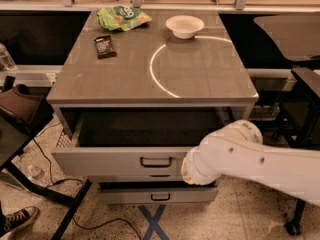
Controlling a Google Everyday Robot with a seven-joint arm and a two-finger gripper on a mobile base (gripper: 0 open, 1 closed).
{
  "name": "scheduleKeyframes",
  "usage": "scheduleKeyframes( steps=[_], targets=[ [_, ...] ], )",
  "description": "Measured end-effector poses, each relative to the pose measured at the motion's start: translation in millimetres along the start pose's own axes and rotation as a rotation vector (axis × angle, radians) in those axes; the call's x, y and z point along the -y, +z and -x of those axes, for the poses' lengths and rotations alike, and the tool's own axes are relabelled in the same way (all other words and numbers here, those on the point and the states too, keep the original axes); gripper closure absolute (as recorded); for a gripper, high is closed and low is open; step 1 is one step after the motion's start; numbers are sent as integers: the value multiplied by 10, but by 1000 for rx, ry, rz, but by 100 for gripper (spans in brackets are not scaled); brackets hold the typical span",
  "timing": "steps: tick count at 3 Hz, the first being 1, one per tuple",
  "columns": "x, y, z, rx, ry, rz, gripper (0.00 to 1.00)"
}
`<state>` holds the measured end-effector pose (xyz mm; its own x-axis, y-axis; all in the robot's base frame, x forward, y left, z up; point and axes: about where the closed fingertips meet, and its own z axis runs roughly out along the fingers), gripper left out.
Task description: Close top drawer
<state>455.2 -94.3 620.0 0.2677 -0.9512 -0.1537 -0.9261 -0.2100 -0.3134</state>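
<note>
The top drawer (115, 161) is a wide grey box drawer under the tabletop. It stands pulled out, and its dark inside shows. Its flat front carries a small dark handle (156, 161). My white arm (250, 159) reaches in from the lower right. My gripper (188, 170) is at the arm's end, against the right part of the drawer front, just right of the handle. The arm covers most of the gripper.
A shallower grey drawer (157, 194) with a similar handle sits below. On the tabletop (200, 79) lie a white bowl (184, 25), a green bag (122, 17) and a dark packet (105, 46). Dark furniture stands left and right. A cable and blue tape lie on the floor.
</note>
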Motion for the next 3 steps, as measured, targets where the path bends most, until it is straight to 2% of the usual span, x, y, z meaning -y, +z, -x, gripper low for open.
scheduleKeyframes(
  steps=[1, 2, 3],
  targets=[
    [258, 100, -159, -6, 1, -2, 100],
    [869, 263, -506, 4, 0, -27, 100],
    [869, 263, -506, 4, 0, -27, 100]
  ],
)
